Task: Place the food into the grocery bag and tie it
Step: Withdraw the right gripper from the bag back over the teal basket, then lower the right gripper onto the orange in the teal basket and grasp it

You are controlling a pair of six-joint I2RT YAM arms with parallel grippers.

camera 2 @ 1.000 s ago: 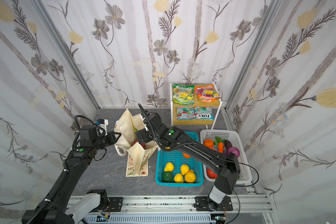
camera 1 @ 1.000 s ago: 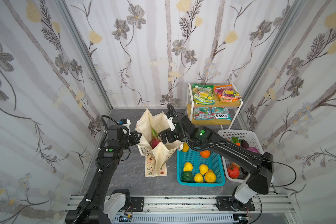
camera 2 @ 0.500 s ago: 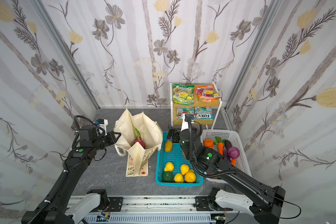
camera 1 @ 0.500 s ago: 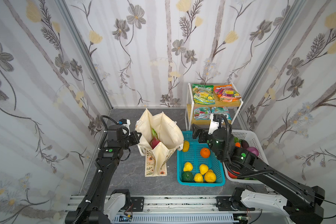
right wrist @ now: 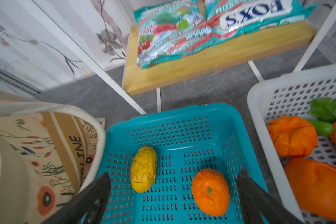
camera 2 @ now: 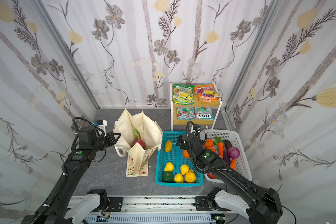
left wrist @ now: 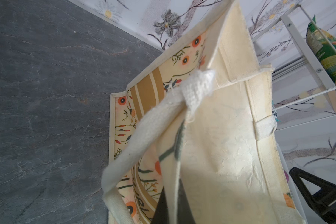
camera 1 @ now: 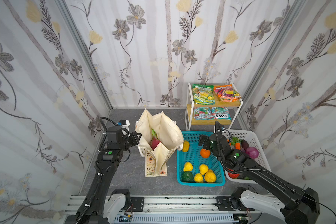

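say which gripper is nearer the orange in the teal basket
Right. The right gripper hovers open over the orange; the left gripper is clamped on the grocery bag.

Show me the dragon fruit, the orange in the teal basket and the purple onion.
dragon fruit [camera 1: 155, 143]: in a top view, its pink body.
orange [right wrist: 210, 192]: right wrist view, beside its green star.
onion [camera 1: 252, 152]: in a top view, middle of its skin.
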